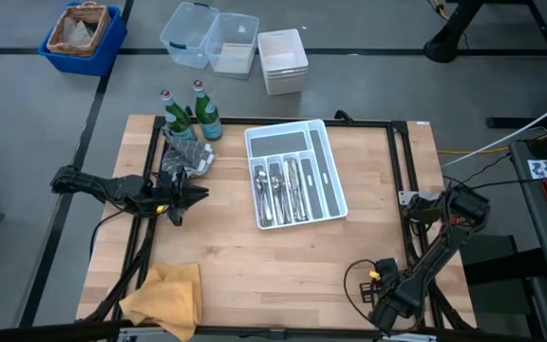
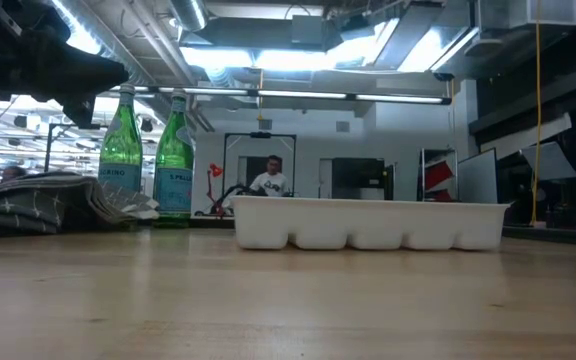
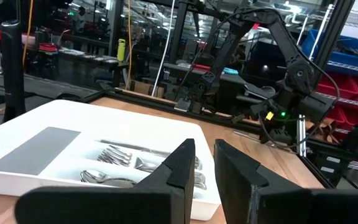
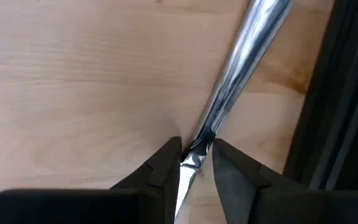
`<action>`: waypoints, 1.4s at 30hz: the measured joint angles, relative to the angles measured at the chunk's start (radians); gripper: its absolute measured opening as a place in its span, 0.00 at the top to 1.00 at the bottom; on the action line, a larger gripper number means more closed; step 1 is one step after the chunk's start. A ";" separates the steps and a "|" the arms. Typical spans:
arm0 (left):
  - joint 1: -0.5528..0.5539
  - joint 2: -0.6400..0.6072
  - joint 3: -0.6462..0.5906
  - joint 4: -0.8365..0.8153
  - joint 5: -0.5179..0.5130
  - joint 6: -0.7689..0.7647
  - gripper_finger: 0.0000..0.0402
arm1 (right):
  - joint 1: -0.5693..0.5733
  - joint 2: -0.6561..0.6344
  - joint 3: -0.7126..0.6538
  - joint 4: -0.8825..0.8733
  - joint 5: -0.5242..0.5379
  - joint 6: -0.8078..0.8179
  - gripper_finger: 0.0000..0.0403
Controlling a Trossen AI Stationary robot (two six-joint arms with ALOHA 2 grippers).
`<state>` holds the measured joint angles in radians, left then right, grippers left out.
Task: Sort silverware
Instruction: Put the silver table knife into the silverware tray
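- Silverware [image 1: 281, 188], slim shiny metal forks, spoons and knives, lies in the middle slots of the white compartmented plastic tray [image 1: 323, 142] at the tabletop's centre in the high view; the left gripper [image 1: 190, 197] hovers near the left edge, and the right gripper [image 1: 385, 275] sits low at the near right corner.
- Low view: two green glass bottles [image 2: 148, 150] stand beside the tray [image 2: 368, 222].
- Left wrist view: its fingers [image 3: 178, 168] are slightly apart, empty, facing cutlery [image 3: 129, 163] in the tray.
- Right wrist view: the right gripper [image 4: 195, 163] is part open around a shiny metal utensil handle [image 4: 244, 59] over the wooden tabletop [image 4: 92, 81].
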<state>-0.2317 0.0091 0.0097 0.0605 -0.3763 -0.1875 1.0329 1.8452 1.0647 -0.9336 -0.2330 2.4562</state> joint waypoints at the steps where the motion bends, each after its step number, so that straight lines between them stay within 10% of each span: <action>1: 0.000 0.000 0.000 0.000 0.000 0.000 0.88 | 0.006 -0.001 -0.008 0.014 0.017 -0.002 0.76; 25: 0.000 0.000 0.000 0.000 0.000 0.019 0.88 | -0.010 -0.027 -0.014 0.162 0.229 -0.041 0.91; 31: 0.000 0.000 0.000 0.000 -0.001 0.019 0.88 | -0.057 -0.020 -0.013 0.325 0.427 -0.184 0.91; 42: 0.000 0.008 0.000 0.000 -0.001 0.003 0.88 | -0.255 -0.022 -0.016 0.346 0.460 -0.468 0.89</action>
<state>-0.2318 0.0175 0.0097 0.0601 -0.3771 -0.1843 0.7775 1.8229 1.0485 -0.5877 0.2273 1.9884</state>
